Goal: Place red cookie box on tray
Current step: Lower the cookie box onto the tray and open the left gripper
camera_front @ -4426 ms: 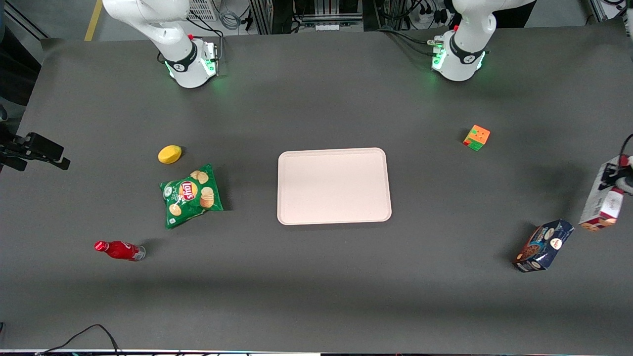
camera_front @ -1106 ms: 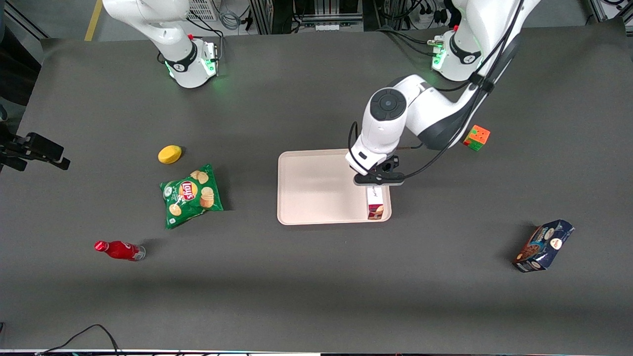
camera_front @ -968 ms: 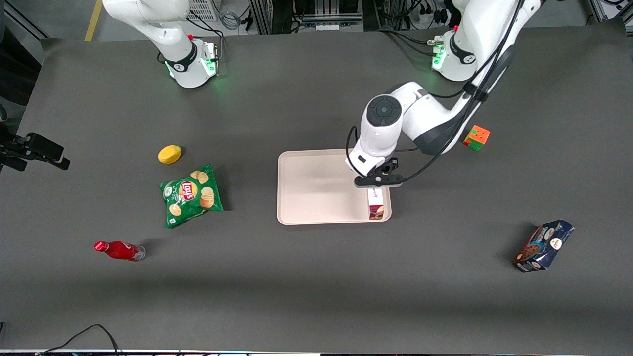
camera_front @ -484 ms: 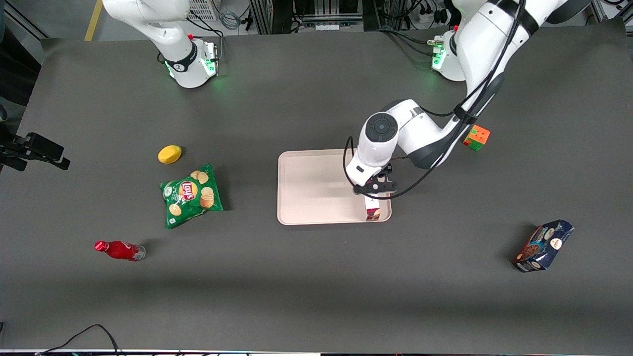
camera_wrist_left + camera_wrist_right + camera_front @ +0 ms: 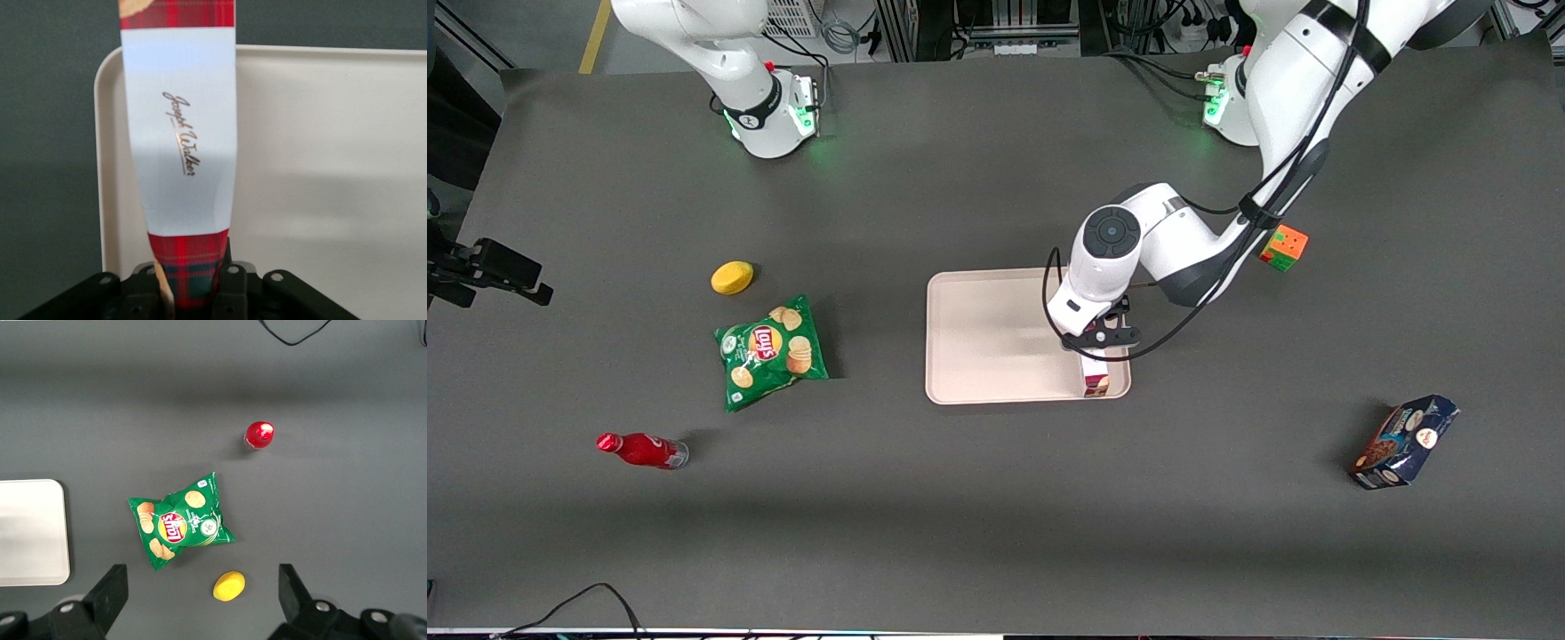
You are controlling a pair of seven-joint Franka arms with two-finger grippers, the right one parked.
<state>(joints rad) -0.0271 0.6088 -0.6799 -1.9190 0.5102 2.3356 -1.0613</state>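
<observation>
Red cookie box (image 5: pixel 181 127) is being held by one end between the gripper (image 5: pixel 190 283) fingers, which are clamped on its tartan end. Dark red tartan with green bands is being shown at both ends of the long narrow carton, a white label panel with a slanted script signature is lying between them, and a cookie picture is showing at the end away from the fingers. In the front view, the box (image 5: pixel 1096 375) is lying along the tray (image 5: pixel 996 338) edge toward the working arm's end, inside the rim at the corner nearest the camera; contact with the tray floor cannot be told. The gripper (image 5: pixel 1100 339) is positioned over the box. Well apart, toward the working arm's end, a dark blue cookie box (image 5: pixel 1403 442) is lying nearer the camera and a colour cube (image 5: pixel 1283 247) farther from it.
</observation>
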